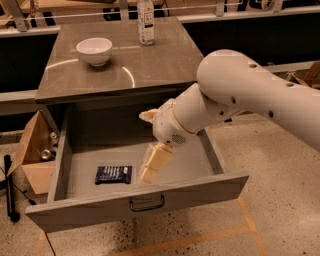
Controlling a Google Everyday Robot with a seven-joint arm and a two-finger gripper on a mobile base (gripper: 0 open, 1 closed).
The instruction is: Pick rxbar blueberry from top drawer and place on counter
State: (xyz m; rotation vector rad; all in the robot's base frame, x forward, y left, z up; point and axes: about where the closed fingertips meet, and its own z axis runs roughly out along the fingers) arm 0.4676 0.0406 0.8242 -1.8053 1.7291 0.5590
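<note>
The rxbar blueberry (114,174), a small dark navy bar, lies flat on the floor of the open top drawer (140,200), left of centre. My gripper (146,146) is inside the drawer, just right of the bar and a little above the floor. Its cream fingers are spread apart and hold nothing. The lower fingertip (150,175) hangs close to the bar's right end. The counter (150,65) is the glossy grey-brown top directly above and behind the drawer.
A white bowl (94,50) and a clear bottle (145,15) stand on the counter. An open cardboard box (32,150) and a dark upright pole (10,190) sit on the floor left of the drawer. My bulky white arm (250,95) reaches in from the right.
</note>
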